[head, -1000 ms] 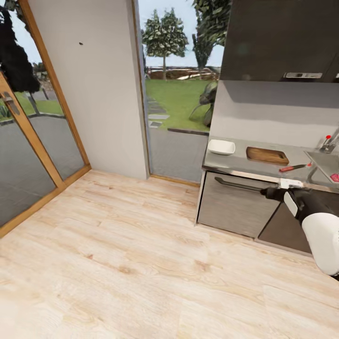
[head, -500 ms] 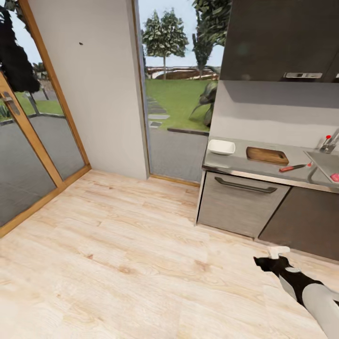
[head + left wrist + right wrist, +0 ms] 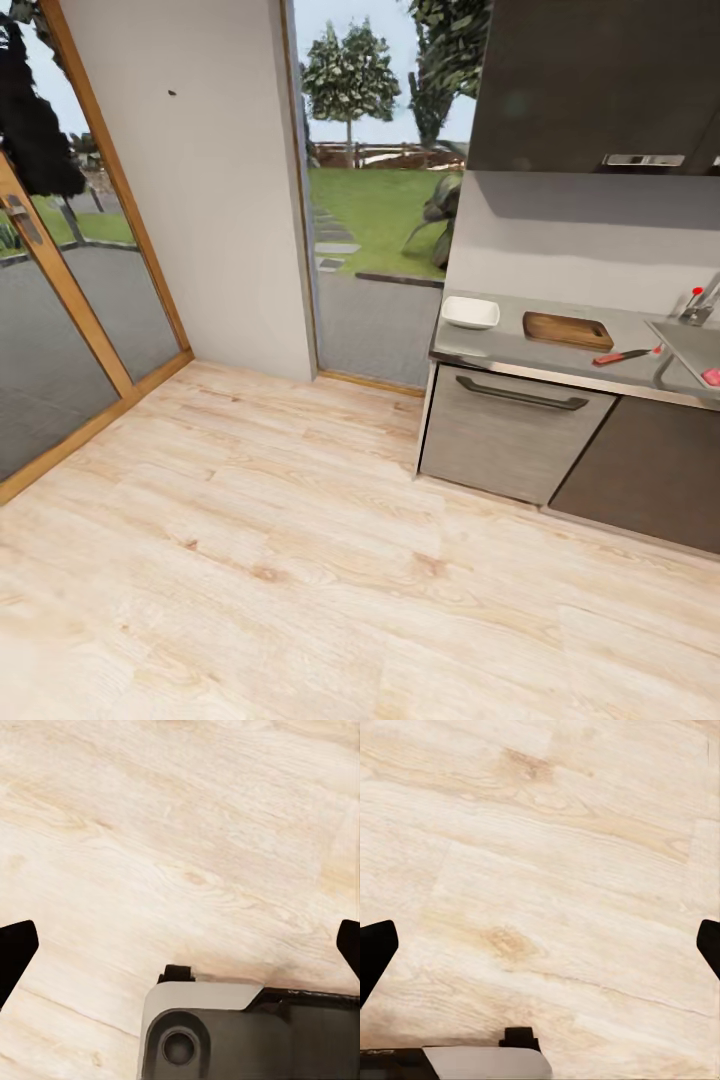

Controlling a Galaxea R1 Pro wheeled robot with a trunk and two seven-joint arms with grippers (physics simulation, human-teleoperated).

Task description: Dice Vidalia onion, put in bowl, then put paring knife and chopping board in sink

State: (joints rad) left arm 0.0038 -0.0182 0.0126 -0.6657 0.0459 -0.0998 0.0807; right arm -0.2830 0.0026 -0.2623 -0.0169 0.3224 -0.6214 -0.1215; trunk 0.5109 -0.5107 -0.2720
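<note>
Standing off across the pale wood floor (image 3: 300,560), the robot looks toward the countertop (image 3: 480,345), which carries the task's things in a row. Taking the chopping board (image 3: 567,329) as the landmark: the white bowl (image 3: 470,313) sits on the side toward the glass door, apart from the board, near the counter's end. The paring knife (image 3: 626,355) lies just beside the board on the other side — red handle toward the board, blade toward the sink (image 3: 695,350). Beyond the knife, the sink holds a small reddish thing (image 3: 711,377) at the picture's edge; too little shows to name it. The tap (image 3: 700,300) with its red knob stands behind the basin.

Both wrist views look at floor planks. The left gripper (image 3: 180,945) and right gripper (image 3: 540,945) each show dark fingertips (image 3: 15,949) (image 3: 375,949) spread wide, grasping nothing — released.
</note>
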